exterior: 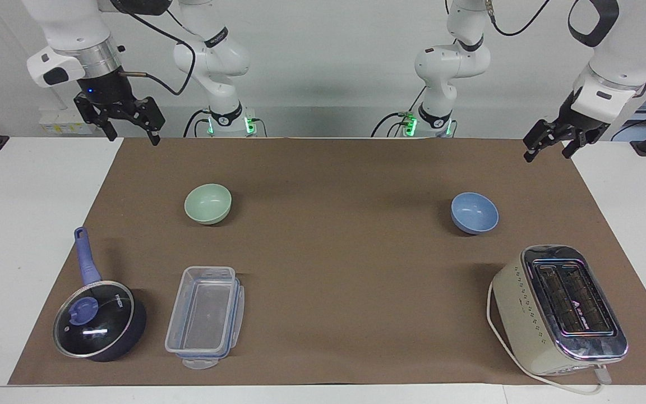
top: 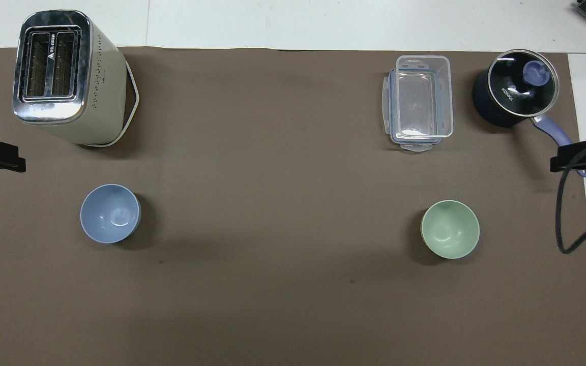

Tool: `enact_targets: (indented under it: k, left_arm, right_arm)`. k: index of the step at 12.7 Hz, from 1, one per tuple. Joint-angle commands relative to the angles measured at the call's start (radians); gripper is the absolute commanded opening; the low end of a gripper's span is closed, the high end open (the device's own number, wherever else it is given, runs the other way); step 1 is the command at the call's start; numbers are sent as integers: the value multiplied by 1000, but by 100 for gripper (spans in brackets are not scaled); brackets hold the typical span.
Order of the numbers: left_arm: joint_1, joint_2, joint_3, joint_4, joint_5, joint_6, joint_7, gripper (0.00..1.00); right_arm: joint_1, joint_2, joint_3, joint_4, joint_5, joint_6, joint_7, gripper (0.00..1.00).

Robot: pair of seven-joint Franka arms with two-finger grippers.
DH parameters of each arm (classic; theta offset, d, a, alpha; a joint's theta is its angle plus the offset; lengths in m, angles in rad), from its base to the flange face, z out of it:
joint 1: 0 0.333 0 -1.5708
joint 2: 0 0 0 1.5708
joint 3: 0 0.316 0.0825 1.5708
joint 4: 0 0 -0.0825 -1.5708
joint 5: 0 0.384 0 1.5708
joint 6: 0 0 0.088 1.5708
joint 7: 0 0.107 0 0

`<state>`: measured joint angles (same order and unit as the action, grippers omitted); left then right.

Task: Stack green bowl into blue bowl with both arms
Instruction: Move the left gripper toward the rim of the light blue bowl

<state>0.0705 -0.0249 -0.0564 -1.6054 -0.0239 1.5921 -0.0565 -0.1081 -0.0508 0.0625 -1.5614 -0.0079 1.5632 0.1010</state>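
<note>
1. Hanging high over the robots' edge of the brown mat (exterior: 323,264), the right gripper (exterior: 127,128) and the left gripper (exterior: 550,147) are both holding nothing, each with its fingers spread apart.
2. Sitting upright on the mat toward the right arm's end of the table, the green bowl (exterior: 208,203) is resting untouched, well apart from the blue bowl (exterior: 474,212), which is sitting upright toward the left arm's end.
3. Standing farther from the robots are a lidded saucepan (exterior: 98,322) and a clear plastic container (exterior: 205,317), with a toaster (exterior: 561,308) toward the left arm's end.
4. Judging by this layout, the task is only beginning: no bowl is lifted yet.
5. Looking ahead, the right arm is probably needing to descend on the green bowl's rim and pinch it, while the left arm is likely steadying or taking the blue bowl for the stacking.
</note>
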Motion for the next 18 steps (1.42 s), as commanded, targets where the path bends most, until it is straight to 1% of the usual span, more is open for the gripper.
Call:
enact_targets:
  k: [1,3,7,9,12,13,15,18]
  left_arm:
    - [8,-15,-2,-16,4,12,15,100]
    - [8,-17,-2,-18,4,14,15,100]
    - [29,-21,-2,-74,2,23,9,100]
    - [32,-42,-2,-166,2,86,17,100]
    - [31,-90,-2,-335,2,208,113,100]
    - [32,-96,-2,-372,2,232,136,100]
    - [23,-96,-3,-424,2,262,139,100]
    - [15,-121,-3,-557,1,367,139,100]
  right_arm:
    - [-7,5,7,17,11,-23,9,100]
    - [-7,5,7,17,11,-23,9,100]
    - [-7,5,7,17,11,-23,11,100]
    - [-7,5,7,17,11,-23,11,100]
    - [-7,5,7,17,11,-23,11,100]
    - [-7,5,7,17,11,-23,11,100]
    - [-7,-1,8,11,11,-75,8,100]
    - [-7,0,8,12,11,-71,3,100]
